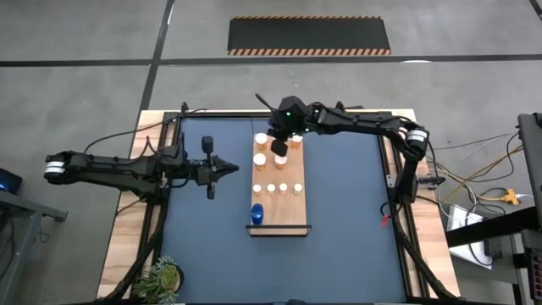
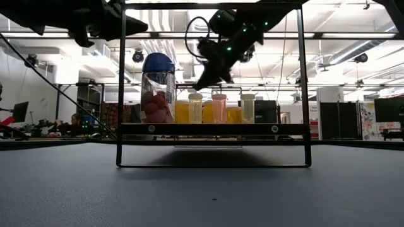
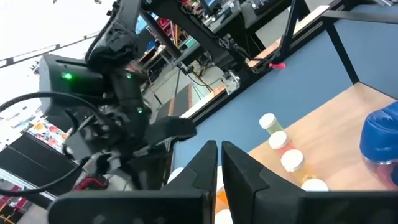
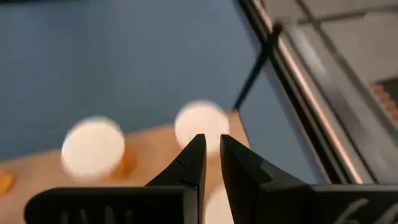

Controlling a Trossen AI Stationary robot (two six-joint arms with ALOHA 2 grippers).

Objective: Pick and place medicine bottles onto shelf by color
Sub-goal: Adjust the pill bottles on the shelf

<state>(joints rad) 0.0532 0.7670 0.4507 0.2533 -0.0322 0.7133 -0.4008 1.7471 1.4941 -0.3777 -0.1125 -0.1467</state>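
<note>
The wooden shelf (image 1: 288, 207) lies mid-table. Several orange bottles with white caps (image 1: 260, 158) stand on its top. A blue-capped bottle (image 1: 257, 212) stands at its near end, tall in the low view (image 2: 158, 88). My right gripper (image 1: 277, 146) hovers over the shelf's far end, slanting down. Its fingers are shut with nothing between them (image 4: 211, 143), and white caps (image 4: 93, 146) lie below. My left gripper (image 1: 238, 169) waits level to the left of the shelf, shut and empty (image 3: 219, 152).
A black metal frame (image 2: 120, 94) rims the blue table top. A green plant (image 1: 161, 278) sits at the near left corner. Cables (image 1: 474, 182) trail off past the right edge. Bare blue surface lies to the right of the shelf (image 1: 347, 195).
</note>
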